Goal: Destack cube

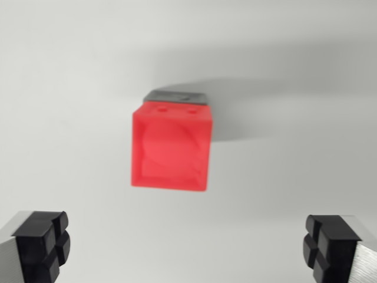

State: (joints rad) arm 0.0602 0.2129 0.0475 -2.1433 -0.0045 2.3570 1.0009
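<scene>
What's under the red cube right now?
A grey block peeks out past the far edge of the red cube; only that strip shows. The rest is covered, so its full shape and any contact are hidden. The claw is open and holds nothing.

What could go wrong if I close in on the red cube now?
The red cube lies ahead of the open gripper, not between its fingers; closing now would likely grab nothing. It also sits left of centre, so one finger may nudge it off the grey cube first. The blurred picture makes alignment hard to judge.
</scene>
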